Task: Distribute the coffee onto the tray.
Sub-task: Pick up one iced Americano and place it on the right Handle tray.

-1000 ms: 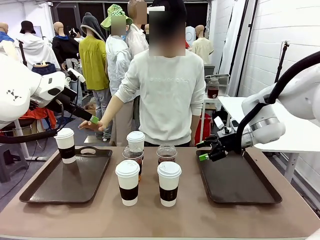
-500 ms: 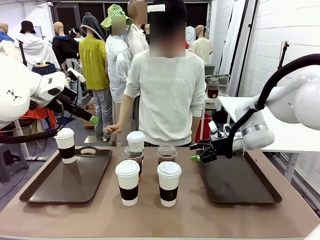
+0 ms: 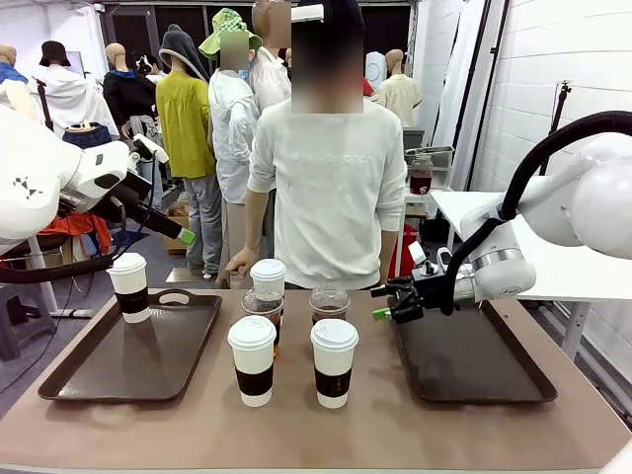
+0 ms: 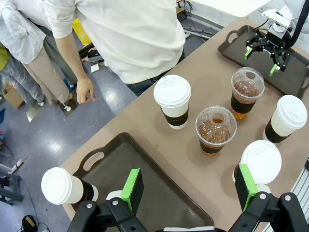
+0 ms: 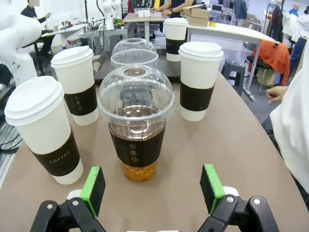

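Directions are read on the table (image 3: 296, 434) from the robot's side: 6 o'clock is the near edge, 12 o'clock the person's edge.

1. Near row. The front-left paper cup (image 3: 253, 358) and front-right paper cup (image 3: 334, 361) stand toward 6 o'clock. The front-right one sits just at 6 o'clock of the target cup. A low or skewed approach could tip it.

2. Middle row. The right fingers (image 3: 381, 302) are spread fully and hold nothing. They point in from 3 o'clock at the right clear cup (image 3: 329, 302) and are not yet around it. Judged hazards:
   - a hard squeeze may buckle the thin wall and lift the dome lid, spilling coffee
   - overshoot may shove it into the left clear cup (image 3: 263, 306), just beside it at 9 o'clock

3. Trays. The right tray (image 3: 513, 385) lies at 3 o'clock. The left tray (image 3: 89, 380), at 9 o'clock, carries one delivered paper cup (image 3: 129, 286).

4. Far row. The rear paper cup (image 3: 268, 278) stands toward 12 o'clock. The left fingers (image 4: 189, 189) hover wide open and empty. The person's hand (image 3: 240, 261) hangs just past the 12 o'clock edge. A reach inward during transfer risks contact.
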Controlling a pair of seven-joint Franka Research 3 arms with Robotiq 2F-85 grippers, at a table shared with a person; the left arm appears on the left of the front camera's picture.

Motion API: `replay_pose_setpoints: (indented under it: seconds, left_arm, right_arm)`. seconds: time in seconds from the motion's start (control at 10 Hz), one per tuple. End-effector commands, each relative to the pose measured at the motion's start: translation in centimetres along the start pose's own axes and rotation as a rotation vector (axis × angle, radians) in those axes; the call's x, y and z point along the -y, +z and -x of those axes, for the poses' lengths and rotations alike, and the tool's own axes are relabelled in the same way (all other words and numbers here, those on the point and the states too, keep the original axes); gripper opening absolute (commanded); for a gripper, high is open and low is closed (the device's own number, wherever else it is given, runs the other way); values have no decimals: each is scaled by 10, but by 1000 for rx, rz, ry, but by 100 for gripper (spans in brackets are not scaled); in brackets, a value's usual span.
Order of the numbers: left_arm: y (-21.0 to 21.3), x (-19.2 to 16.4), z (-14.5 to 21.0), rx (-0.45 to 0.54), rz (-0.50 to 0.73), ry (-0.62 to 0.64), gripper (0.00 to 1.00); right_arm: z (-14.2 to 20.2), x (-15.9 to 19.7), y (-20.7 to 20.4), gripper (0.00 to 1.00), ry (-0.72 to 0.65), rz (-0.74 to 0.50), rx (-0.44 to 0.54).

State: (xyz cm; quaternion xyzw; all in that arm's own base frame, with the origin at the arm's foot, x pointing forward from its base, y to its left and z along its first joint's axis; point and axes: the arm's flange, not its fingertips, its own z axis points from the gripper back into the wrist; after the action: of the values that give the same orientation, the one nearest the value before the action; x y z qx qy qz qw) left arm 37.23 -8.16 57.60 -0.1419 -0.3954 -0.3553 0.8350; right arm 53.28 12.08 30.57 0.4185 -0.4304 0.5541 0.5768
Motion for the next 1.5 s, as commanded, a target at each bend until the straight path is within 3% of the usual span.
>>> replay_pose_setpoints:
  seconds: [0.0, 0.8, 1.4]
  left_arm:
    - [0, -1, 1, 0, 8, 4, 100]
    - [0, -1, 1, 0, 8, 4, 100]
    - [0, -1, 1, 0, 8, 4, 100]
  right_arm:
    - [-3, -2, 2, 100, 3, 3, -1]
    - [25, 6, -37, 100, -3, -37, 114]
    - [36, 12, -68, 100, -25, -75, 125]
